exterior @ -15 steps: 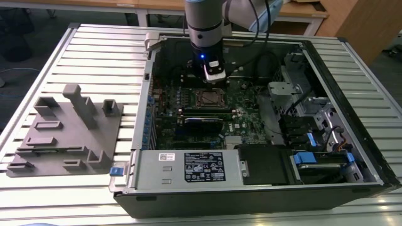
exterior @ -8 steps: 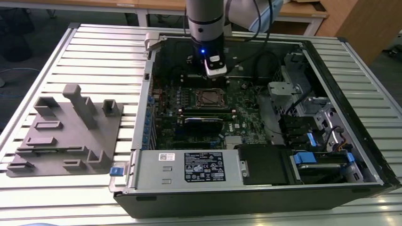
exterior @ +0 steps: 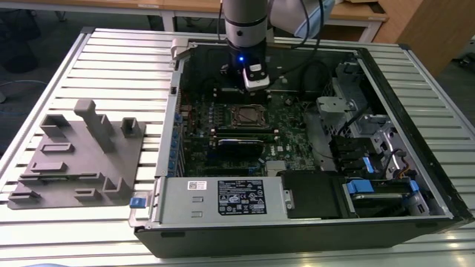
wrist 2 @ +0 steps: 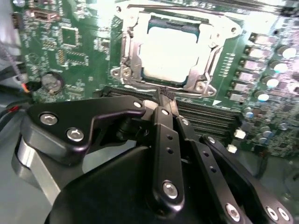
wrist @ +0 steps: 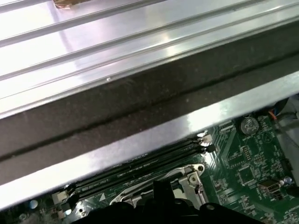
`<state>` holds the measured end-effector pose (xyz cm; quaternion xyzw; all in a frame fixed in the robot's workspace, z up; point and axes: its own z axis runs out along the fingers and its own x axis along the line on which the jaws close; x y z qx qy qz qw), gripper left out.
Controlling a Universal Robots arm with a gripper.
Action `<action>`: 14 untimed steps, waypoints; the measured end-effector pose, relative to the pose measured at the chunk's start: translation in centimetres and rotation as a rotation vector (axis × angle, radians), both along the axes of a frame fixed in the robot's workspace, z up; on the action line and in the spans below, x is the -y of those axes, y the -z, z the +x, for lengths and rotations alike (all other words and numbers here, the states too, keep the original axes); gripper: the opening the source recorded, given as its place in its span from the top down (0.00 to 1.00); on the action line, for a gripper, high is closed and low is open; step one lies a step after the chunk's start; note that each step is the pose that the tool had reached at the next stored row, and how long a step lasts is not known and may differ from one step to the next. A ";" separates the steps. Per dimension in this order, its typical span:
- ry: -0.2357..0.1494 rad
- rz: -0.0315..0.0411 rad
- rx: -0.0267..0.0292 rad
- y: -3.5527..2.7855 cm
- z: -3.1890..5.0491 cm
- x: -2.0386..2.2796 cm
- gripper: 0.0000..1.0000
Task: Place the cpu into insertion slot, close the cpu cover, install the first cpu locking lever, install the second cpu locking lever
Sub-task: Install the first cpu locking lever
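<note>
Cpu in insertion slot, just beyond fingers

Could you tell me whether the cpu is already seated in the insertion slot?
In: the cpu lies flat inside the insertion slot, framed by its metal rim.

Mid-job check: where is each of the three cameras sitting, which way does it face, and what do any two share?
Exterior view: off the arm, above, looking down at the open computer case; arm and gripper show.
Second wrist view: on the arm, looking past the gripper at the cpu under the cpu cover.
First wrist view: on the arm, facing the case wall.
Both wrist views share the memory slots.
</note>
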<state>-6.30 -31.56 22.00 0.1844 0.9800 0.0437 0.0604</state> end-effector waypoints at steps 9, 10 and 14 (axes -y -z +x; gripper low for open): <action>-0.029 -0.0174 -0.0543 0.20 0.96 0.00 0.89; -0.037 -0.0176 -0.0547 0.24 1.01 0.00 0.89; -0.068 -0.0190 -0.0588 0.34 1.16 0.00 0.89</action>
